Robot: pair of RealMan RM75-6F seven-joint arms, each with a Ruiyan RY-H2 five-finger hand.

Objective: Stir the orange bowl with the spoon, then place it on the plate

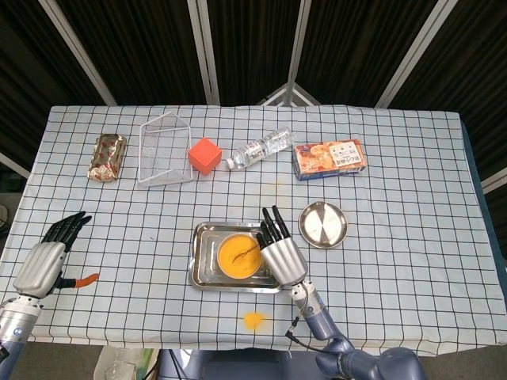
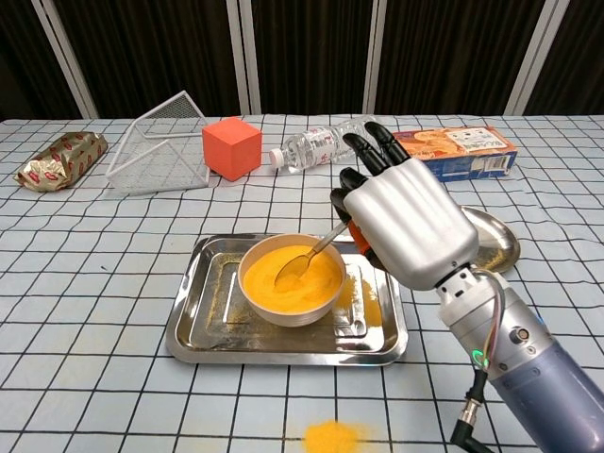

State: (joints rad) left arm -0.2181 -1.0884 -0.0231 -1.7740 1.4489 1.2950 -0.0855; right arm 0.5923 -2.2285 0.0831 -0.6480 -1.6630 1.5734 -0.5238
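- Looking down from the head view, the orange bowl [image 1: 240, 256] sits inside a steel tray [image 1: 205, 269] near the middle of the table's front edge, with the right hand [image 1: 282, 255] held above the tray's right side, just beside the bowl
- The spoon [image 1: 249, 252] runs from the bowl's centre up and right toward that hand, so its long axis points at the fingers [image 1: 272, 225]; the handle end disappears under them
- The plate [image 1: 322, 223] lies right of the tray and a little toward the far edge, near the right hand and well apart from the left hand [image 1: 47, 259], which rests at the table's front left corner with fingers extended and nothing in them; its orange-tipped thumb sticks out to the side
- From the chest view, the right hand [image 2: 406, 222] shows its back to the camera, fingers [image 2: 370, 143] mostly straight and pointing to the far edge, the spoon [image 2: 310, 258] handle pinched low at the hand's left side while the scoop dips into the orange bowl [image 2: 291, 279]
- The plate [image 2: 500, 247] peeks out behind the right hand, so carrying the spoon there looks like a short sweep rightward for this same hand
- Spilled orange powder [image 2: 329, 437] marks the cloth by the front edge
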